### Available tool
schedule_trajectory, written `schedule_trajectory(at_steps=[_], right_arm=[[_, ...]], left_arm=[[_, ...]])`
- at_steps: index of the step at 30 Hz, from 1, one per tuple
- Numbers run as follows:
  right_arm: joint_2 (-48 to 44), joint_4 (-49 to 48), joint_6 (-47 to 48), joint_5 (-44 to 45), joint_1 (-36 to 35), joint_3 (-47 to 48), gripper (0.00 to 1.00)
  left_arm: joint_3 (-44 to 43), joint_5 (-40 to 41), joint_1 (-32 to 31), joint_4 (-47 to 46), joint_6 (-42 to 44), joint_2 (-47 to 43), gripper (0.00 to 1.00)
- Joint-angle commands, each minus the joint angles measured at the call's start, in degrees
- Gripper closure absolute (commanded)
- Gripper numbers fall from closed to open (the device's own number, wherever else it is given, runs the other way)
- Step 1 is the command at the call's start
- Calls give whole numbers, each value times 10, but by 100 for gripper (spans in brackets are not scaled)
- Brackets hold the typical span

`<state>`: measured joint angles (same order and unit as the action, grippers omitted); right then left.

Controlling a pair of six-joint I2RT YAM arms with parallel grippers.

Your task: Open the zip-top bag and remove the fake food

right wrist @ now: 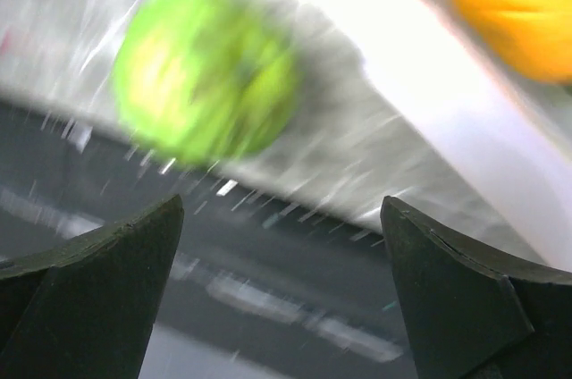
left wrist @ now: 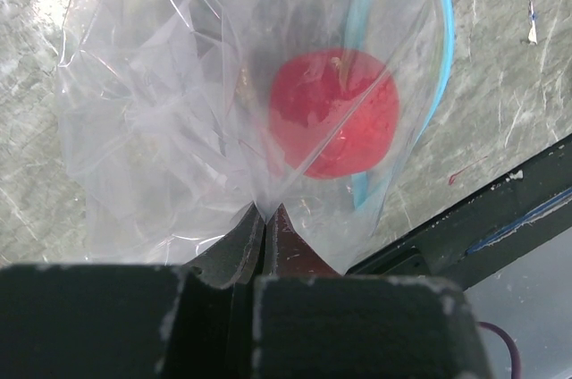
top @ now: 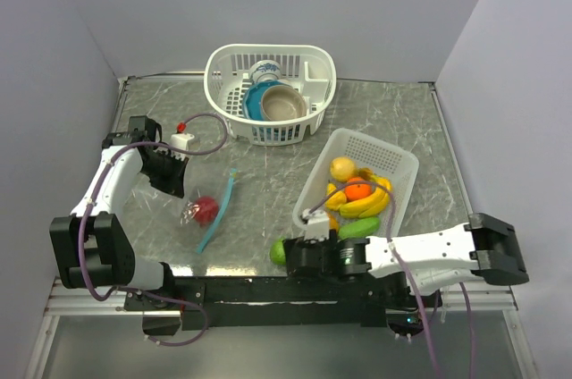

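Observation:
The zip-top bag is clear and crumpled, with its teal zip strip along the far side. My left gripper is shut on a pinch of its plastic, opposite the zip. One piece of fake food, a red apple, lies inside the bag. In the top view my left gripper is at the table's left. A green fruit lies loose near the front edge. My right gripper is next to it, open and holding nothing. The right wrist view shows that green fruit blurred, ahead and left of the gripper.
A white basket to the right holds a lemon, orange, banana and green piece. Another white basket at the back holds bowls and a cup. A small white object with a red tip is part of the left gripper. Side walls enclose the table.

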<state>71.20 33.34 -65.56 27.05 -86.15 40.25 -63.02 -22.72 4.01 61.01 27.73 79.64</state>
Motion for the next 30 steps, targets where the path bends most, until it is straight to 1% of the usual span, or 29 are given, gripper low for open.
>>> schedule_trajectory(at_steps=[1, 4, 11, 13, 15, 16, 17, 18, 19, 20, 22, 27, 28, 29, 30], right_arm=[[-52, -38, 17, 68, 53, -20, 0], [-55, -65, 57, 63, 65, 0, 0], [37, -152, 119, 0, 48, 47, 0], [76, -138, 121, 1, 48, 69, 0], [105, -103, 119, 7, 48, 97, 0], [136, -88, 119, 9, 48, 109, 0], [155, -43, 116, 12, 48, 123, 0], [174, -19, 109, 17, 48, 155, 0], [209, 0, 107, 20, 48, 170, 0], [221, 26, 107, 21, 46, 179, 0], [235, 24, 109, 21, 41, 191, 0], [228, -6, 113, 17, 41, 184, 0], [224, -6, 114, 21, 41, 184, 1], [220, -12, 116, 26, 41, 183, 5], [215, -12, 120, 32, 41, 184, 17]], left_arm=[[-22, -16, 2, 12, 8, -6, 99], [-23, -20, 2, 15, 7, -2, 99], [-23, -17, 2, 17, 7, -4, 99], [-24, -15, 2, 18, 8, -6, 99], [-25, -14, 2, 20, 9, -8, 99], [-26, -15, 2, 21, 10, -7, 99], [-27, -15, 3, 22, 10, -7, 99], [-28, -14, 2, 22, 11, -6, 99], [-27, -14, 2, 22, 11, -6, 99], [-26, -14, 2, 20, 10, -6, 99], [-26, -16, 2, 20, 9, -5, 99], [-24, -16, 2, 20, 11, -5, 99], [-24, -15, 2, 20, 11, -6, 99], [-24, -15, 2, 20, 12, -6, 99], [-25, -14, 2, 21, 10, -7, 99]])
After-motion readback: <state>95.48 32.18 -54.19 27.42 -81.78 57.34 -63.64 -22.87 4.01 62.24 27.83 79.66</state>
